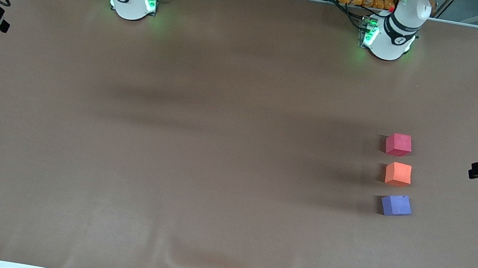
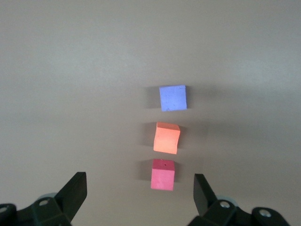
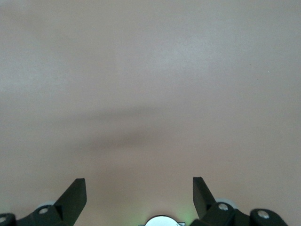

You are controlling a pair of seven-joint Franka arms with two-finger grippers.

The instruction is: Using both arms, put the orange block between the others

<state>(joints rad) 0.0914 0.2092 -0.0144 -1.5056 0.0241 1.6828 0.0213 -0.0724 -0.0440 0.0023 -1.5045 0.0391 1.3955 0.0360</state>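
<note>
Purple-blue block (image 1: 396,205) nearest camera, toward left arm's end of table (image 1: 169,142) (brown cloth, wrinkled at near edge). Orange block (image 1: 398,174) already sits between it and red-pink block (image 1: 398,144), gaps small, none touching. My left gripper (image 2: 140,190) hangs over row, fingers spread, empty. My right gripper (image 3: 139,190) waits over bare table, fingers spread, empty. Risk, as I judge it: left gripper descending here could clip red-pink block and break row.
</note>
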